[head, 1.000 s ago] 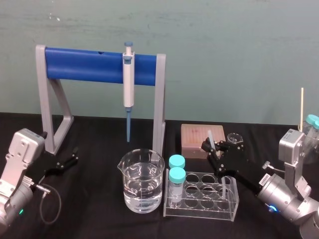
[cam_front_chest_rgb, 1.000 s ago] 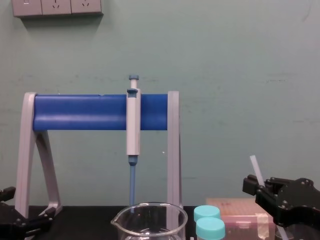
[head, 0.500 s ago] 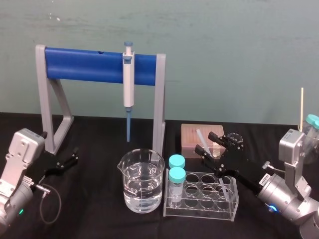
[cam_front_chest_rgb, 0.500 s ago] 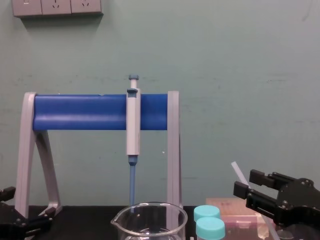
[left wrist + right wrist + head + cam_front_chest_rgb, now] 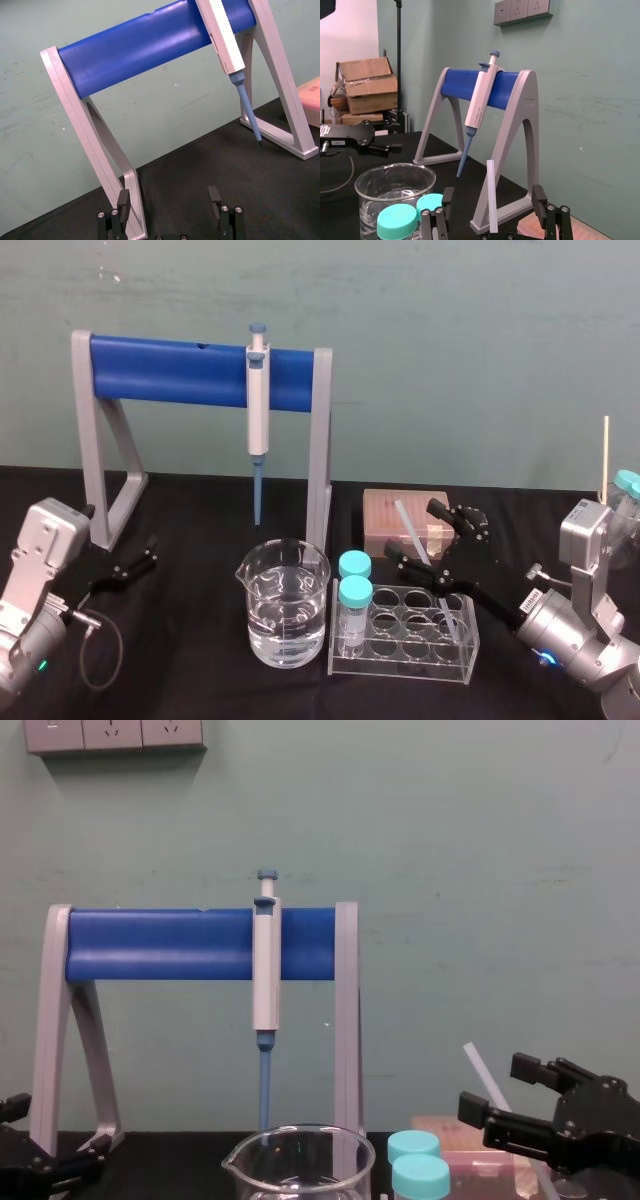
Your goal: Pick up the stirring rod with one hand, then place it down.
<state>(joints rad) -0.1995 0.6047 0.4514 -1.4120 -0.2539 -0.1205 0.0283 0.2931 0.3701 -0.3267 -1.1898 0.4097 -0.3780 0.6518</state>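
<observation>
Right gripper (image 5: 411, 530) fingers apart, straddling stirring rod (image 5: 403, 514); rod tilted, foot in tube rack (image 5: 400, 665). Left gripper (image 5: 150, 552) parked well apart, fingers spread.

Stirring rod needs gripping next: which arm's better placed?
Right. The right gripper is open with the stirring rod between its fingers, over the tube rack. The left gripper sits far off by the pipette stand.

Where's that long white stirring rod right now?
On the robot's right in the head view, the stirring rod leans in the clear tube rack, inside the open right claw.
</observation>
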